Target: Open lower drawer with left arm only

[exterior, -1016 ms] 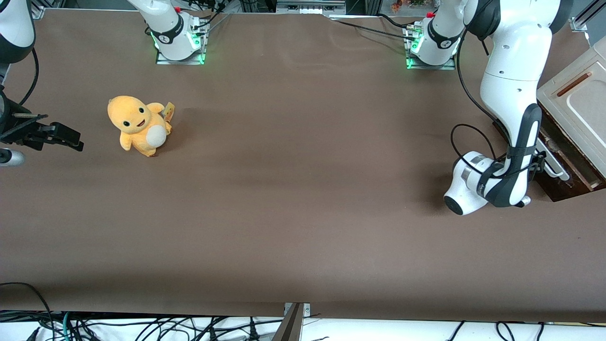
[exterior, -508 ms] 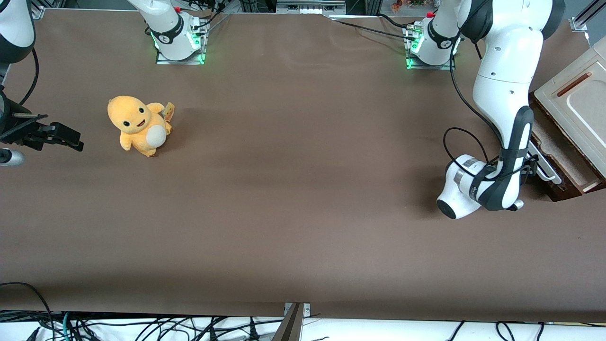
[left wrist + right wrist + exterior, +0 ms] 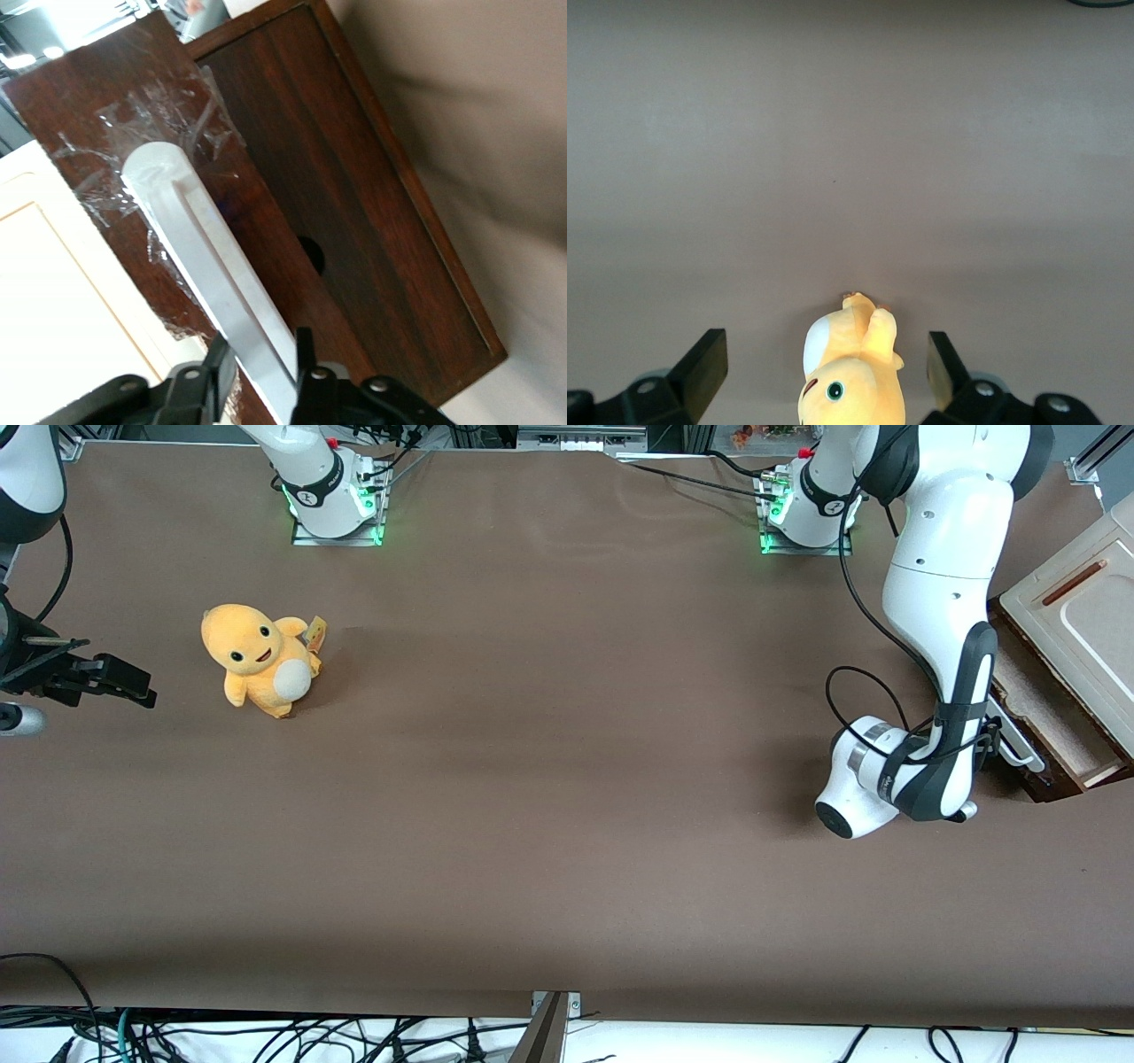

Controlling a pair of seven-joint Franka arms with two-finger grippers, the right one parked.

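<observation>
The left arm's black two-finger gripper (image 3: 259, 376) had its jaws clamped on the white bar handle (image 3: 205, 266) to pull out the dark brown glossy wooden lower drawer (image 3: 354, 212).

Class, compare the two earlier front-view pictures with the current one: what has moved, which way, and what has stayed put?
The left arm has drawn back toward the parked arm's end of the table, its hand shut on the white handle. The lower drawer slid out with it, baring more of its pale inside. The cream cabinet and the yellow plush toy stayed where they were.
</observation>
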